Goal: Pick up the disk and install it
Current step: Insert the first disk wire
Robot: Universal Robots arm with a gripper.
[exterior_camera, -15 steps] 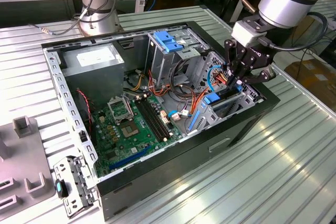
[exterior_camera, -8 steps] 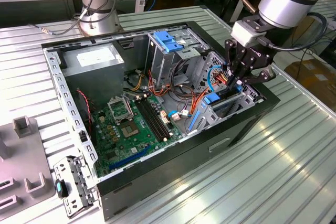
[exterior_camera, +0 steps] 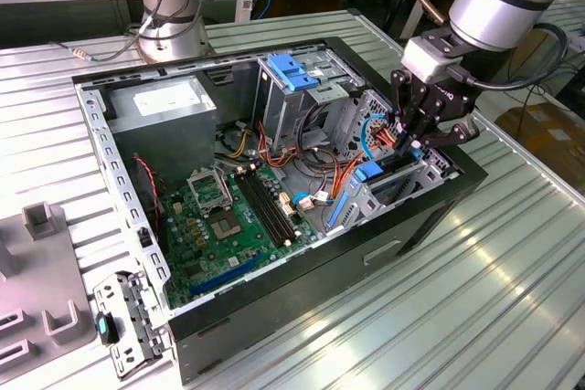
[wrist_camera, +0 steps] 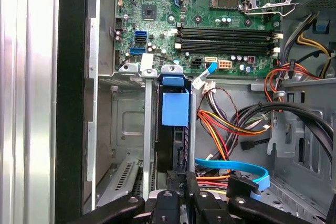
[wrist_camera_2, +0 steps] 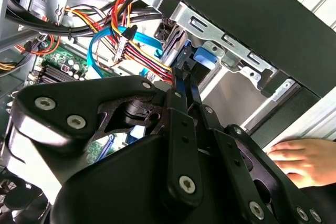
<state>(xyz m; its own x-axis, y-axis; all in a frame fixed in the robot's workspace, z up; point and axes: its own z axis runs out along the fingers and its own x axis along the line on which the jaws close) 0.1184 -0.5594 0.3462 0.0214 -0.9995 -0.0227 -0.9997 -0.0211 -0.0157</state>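
Blue-railed, the disk [wrist_camera: 177, 145] stands on edge in the drive cage [wrist_camera: 149, 129] at the lower middle of the first wrist view, apparently seated between the metal walls. The hand [exterior_camera: 409, 143], right of centre in the exterior view, has its fingers [wrist_camera: 185, 195] narrowed around the disk's near end. A person's hand [wrist_camera_2: 304, 161] rests beside the case [exterior_camera: 302, 303].

Disk [wrist_camera: 177, 145] stands on edge in slot of drive cage [wrist_camera: 131, 124], seen edge-on in first wrist view: dark narrow body, blue plastic rail [wrist_camera: 175, 107] with blue tab at end facing motherboard. In exterior view, blue rail end [exterior_camera: 367, 172] shows at cage near case's front corner. Disk sits most of way inside slot; label side hidden.
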